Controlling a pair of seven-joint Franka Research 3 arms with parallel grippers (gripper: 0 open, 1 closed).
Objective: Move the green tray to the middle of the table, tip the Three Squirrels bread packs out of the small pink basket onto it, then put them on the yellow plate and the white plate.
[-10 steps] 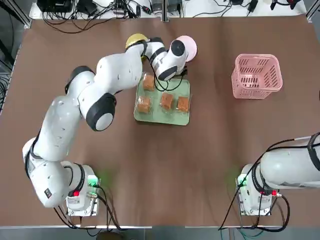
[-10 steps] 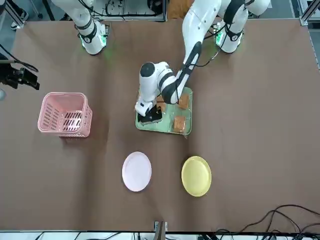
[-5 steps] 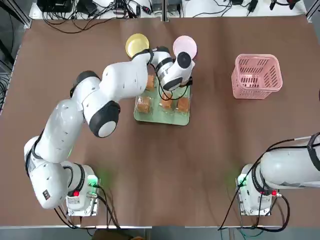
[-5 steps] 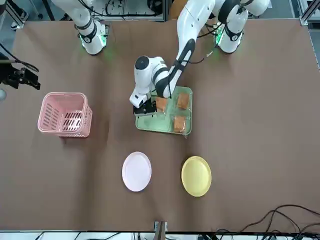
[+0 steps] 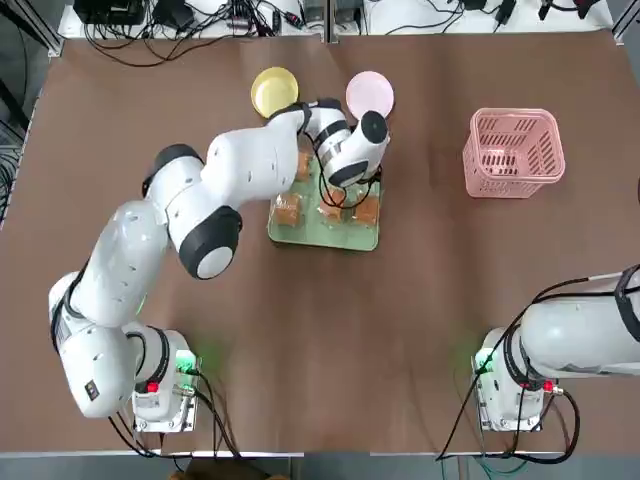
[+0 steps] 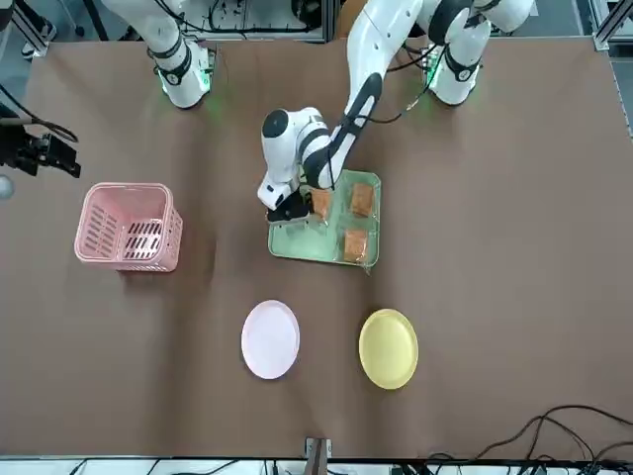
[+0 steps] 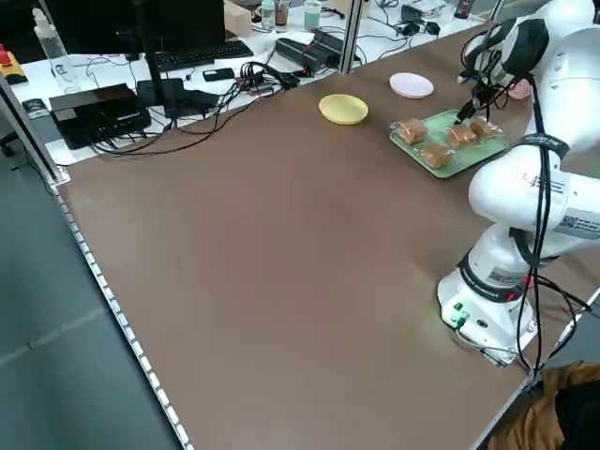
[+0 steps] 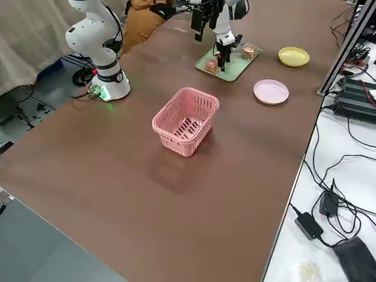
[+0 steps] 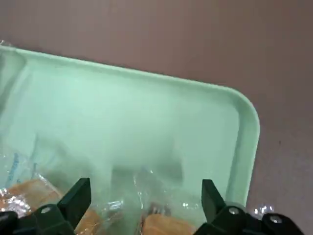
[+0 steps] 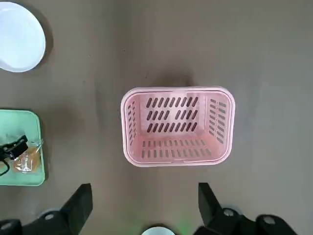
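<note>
On the table (image 5: 420,320), the tray (image 5: 325,236) sits mid-table holding four packs (image 5: 288,209). The left gripper (image 9: 142,196), fingers spread, hangs over the pack at the tray's basket-side edge; it should descend and pinch. Beyond the tray lie both empty plates (image 5: 370,92); the empty basket (image 5: 513,150) stands right of it. The right gripper (image 10: 144,200) hovers spread above that basket.

Beyond my table's far edge runs a white bench (image 7: 122,80) cluttered with black cables (image 5: 190,30), a keyboard (image 7: 192,52) and dark boxes (image 7: 94,108). Grey floor (image 7: 56,356) fills the lower left of my left side view. A pale curtain (image 8: 23,41) hangs at the upper left of my right side view, and a power adapter (image 8: 309,225) lies at its lower right.
</note>
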